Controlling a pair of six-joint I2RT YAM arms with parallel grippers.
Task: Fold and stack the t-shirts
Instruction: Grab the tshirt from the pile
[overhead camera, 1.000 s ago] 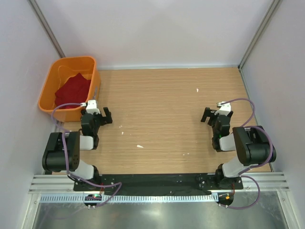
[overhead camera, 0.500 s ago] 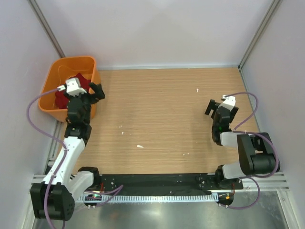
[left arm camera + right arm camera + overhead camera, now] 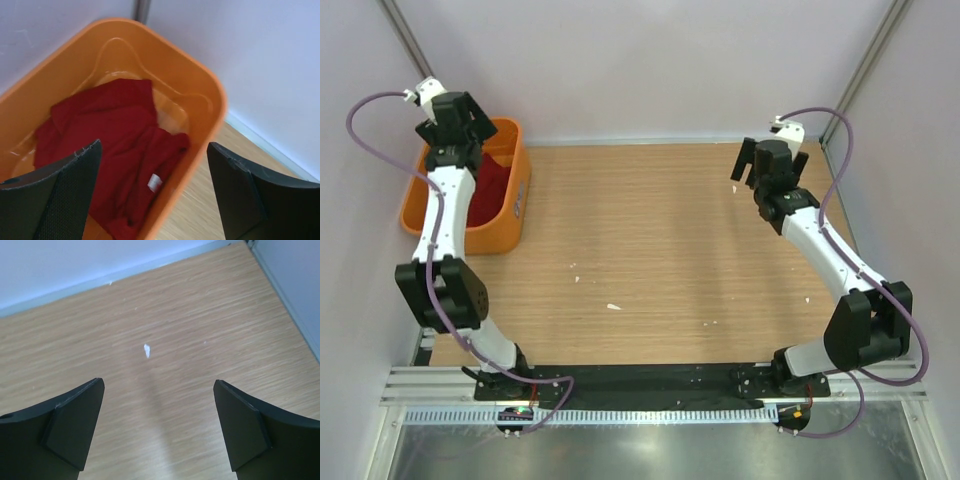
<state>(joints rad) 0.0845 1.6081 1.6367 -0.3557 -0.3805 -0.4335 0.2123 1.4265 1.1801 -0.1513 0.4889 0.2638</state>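
A dark crimson red t-shirt (image 3: 115, 150) lies crumpled inside the orange tub (image 3: 200, 85), a white label showing on it. In the top view the shirt (image 3: 490, 185) shows only partly, behind my left arm. My left gripper (image 3: 460, 112) is raised above the tub's far end, open and empty; in its wrist view the gripper (image 3: 155, 170) looks down into the tub. My right gripper (image 3: 760, 160) is open and empty, raised over the far right of the table (image 3: 650, 230); its wrist view (image 3: 157, 405) shows only bare wood below. The magenta-pink t-shirt is out of view.
The tub (image 3: 515, 190) stands at the table's far left corner against the left wall. Small white specks (image 3: 613, 306) lie on the wood, one (image 3: 147, 350) below the right gripper. Walls close in the left, far and right sides.
Both arms have risen and stretched away from their bases. The left gripper moved from beside the tub to above its far end. The right gripper moved toward the far right.
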